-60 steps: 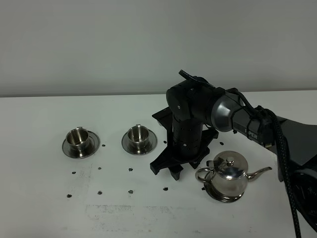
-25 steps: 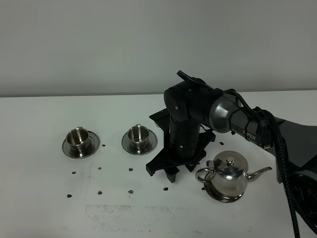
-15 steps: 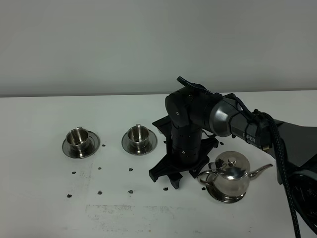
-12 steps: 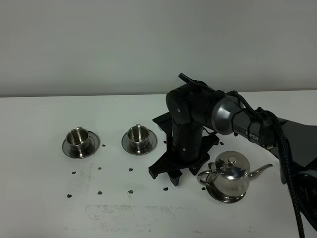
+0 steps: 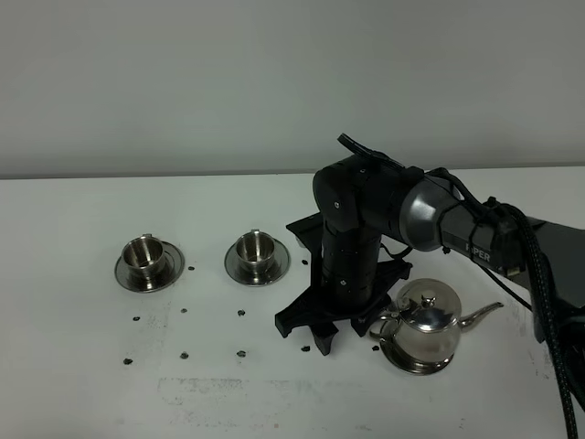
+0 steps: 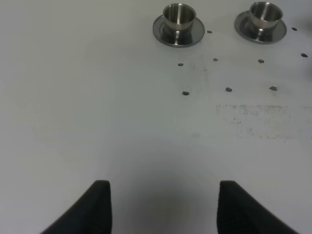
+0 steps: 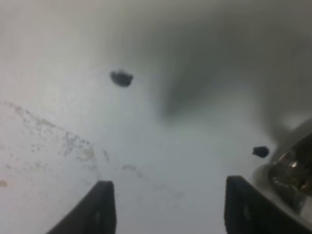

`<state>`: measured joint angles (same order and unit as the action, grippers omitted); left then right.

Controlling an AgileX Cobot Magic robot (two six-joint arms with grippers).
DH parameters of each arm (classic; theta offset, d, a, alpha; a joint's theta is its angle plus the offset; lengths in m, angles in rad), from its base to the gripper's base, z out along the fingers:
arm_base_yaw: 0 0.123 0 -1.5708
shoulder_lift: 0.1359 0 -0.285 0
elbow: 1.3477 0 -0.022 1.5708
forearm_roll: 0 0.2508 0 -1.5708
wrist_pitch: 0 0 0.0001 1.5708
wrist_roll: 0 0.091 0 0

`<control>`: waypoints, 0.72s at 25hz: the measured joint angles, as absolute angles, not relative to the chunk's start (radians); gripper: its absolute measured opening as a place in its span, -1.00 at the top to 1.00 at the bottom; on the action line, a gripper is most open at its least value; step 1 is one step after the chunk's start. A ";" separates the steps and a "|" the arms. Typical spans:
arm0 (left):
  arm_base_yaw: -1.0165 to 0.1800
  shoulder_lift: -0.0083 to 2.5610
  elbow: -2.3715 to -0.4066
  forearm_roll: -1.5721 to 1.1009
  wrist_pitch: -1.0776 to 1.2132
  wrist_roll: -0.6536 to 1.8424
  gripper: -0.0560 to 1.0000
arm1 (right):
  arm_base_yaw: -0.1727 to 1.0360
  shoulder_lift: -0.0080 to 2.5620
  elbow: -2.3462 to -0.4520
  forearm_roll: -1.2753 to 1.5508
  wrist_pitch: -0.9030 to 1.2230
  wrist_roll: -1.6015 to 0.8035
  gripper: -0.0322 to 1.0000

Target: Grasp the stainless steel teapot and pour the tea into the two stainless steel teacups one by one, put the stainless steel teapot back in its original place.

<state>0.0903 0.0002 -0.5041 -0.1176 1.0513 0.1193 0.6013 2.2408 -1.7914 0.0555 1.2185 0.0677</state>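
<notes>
Little room seemingly separates right claw [image 5: 303, 335] from teapot [image 5: 426, 322].

On the table [image 5: 73, 384], the left cup [image 5: 143, 253] stands on the left saucer [image 5: 123, 273]. To its right, the right cup [image 5: 253, 247] stands on the middle saucer [image 5: 277, 265]. Farther right and nearer the front, the teapot [image 5: 425, 320] sits on the right saucer [image 5: 413, 367]. The right gripper [image 5: 303, 335] hangs between right cup and teapot, just beside the teapot. Specks [image 5: 241, 353] lie before the cups.
</notes>
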 joint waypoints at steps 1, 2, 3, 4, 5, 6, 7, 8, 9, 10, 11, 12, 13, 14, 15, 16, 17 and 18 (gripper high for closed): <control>0.090 0.000 -0.504 -0.118 1.051 0.119 -0.12 | 0.601 2.241 -1.785 0.059 1.219 0.068 -0.05; 0.090 0.000 -0.504 -0.118 1.051 0.119 -0.12 | 0.601 2.240 -1.778 0.065 1.218 0.069 -0.05; 0.090 0.000 -0.504 -0.118 1.051 0.119 -0.12 | 0.601 2.238 -1.771 0.072 1.218 0.069 -0.05; 0.090 0.000 -0.504 -0.118 1.051 0.119 -0.12 | 0.601 2.238 -1.766 0.079 1.218 0.069 -0.05; 0.090 0.000 -0.504 -0.118 1.051 0.119 -0.12 | 0.601 2.238 -1.761 0.082 1.218 0.069 -0.05; 0.090 0.000 -0.504 -0.118 1.051 0.119 -0.12 | 0.601 2.238 -1.759 0.084 1.218 0.070 -0.05; 0.090 0.000 -0.504 -0.118 1.051 0.119 -0.12 | 0.601 2.238 -1.757 0.087 1.219 0.070 -0.05; 0.090 0.000 -0.504 -0.118 1.051 0.119 -0.12 | 0.601 2.238 -1.757 0.087 1.219 0.070 -0.05; 0.090 0.000 -0.504 -0.118 1.051 0.119 -0.12 | 0.601 2.236 -1.757 0.087 1.219 0.070 -0.05; 0.090 0.000 -0.504 -0.118 1.051 0.119 -0.12 | 0.601 2.236 -1.757 0.089 1.219 0.070 -0.05; 0.090 0.000 -0.504 -0.118 1.051 0.119 -0.12 | 0.604 2.234 -1.757 0.089 1.219 0.070 -0.05; 0.090 0.000 -0.504 -0.118 1.051 0.119 -0.12 | 0.609 2.228 -1.757 0.088 1.214 0.069 -0.05; 0.090 0.000 -0.504 -0.118 1.051 0.119 -0.12 | 0.614 2.220 -1.757 0.092 1.204 0.069 -0.05; 0.090 0.000 -0.504 -0.118 1.051 0.119 -0.12 | 0.623 2.207 -1.757 0.100 1.192 0.069 -0.05; 0.090 0.000 -0.504 -0.118 1.051 0.119 -0.12 | 0.628 2.192 -1.757 0.106 1.177 0.069 -0.05; 0.090 0.000 -0.504 -0.118 1.051 0.119 -0.12 | 0.631 2.178 -1.757 0.118 1.167 0.067 -0.05; 0.090 0.000 -0.504 -0.118 1.051 0.119 -0.12 | 0.635 2.162 -1.757 0.132 1.161 0.061 -0.05; 0.090 0.000 -0.504 -0.118 1.051 0.119 -0.12 | 0.639 2.147 -1.757 0.139 1.156 0.050 -0.05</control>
